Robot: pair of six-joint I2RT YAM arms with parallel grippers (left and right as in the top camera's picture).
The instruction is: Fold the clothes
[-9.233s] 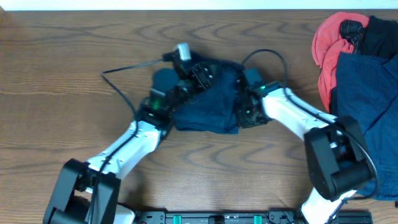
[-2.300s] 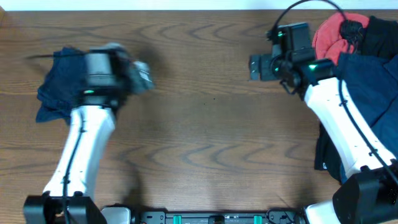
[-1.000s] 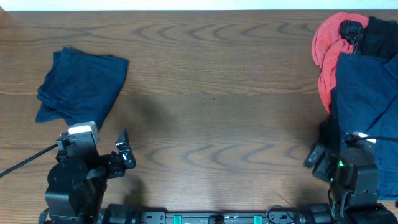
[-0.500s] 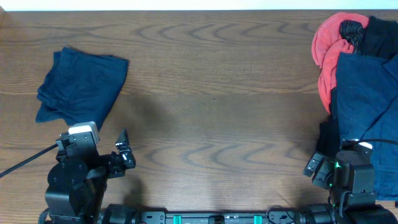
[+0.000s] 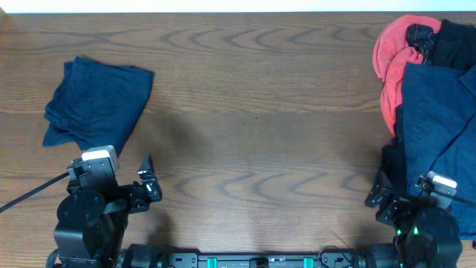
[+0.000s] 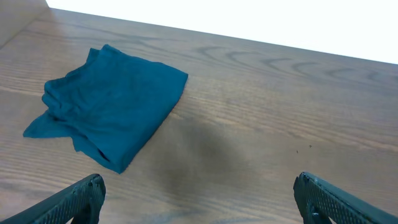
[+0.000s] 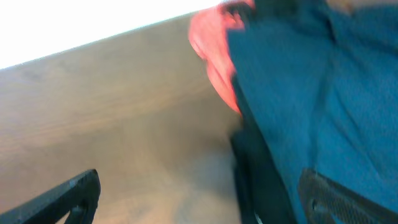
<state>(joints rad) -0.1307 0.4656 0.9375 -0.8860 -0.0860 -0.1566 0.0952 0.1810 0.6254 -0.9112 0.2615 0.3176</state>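
At seven and five o'clock on the surface (image 5: 253, 126), our left tool (image 6: 199, 190) and right tool (image 7: 199, 186) both gape wide, holding nothing. With the folded navy shorts (image 5: 97, 104) lying at ten o'clock, we judge the next move is drawing a fresh garment from the pile (image 5: 431, 97) at three o'clock.

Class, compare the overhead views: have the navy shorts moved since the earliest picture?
Yes. The navy shorts moved left, from the middle of the table to its far-left part, away from the red garment.
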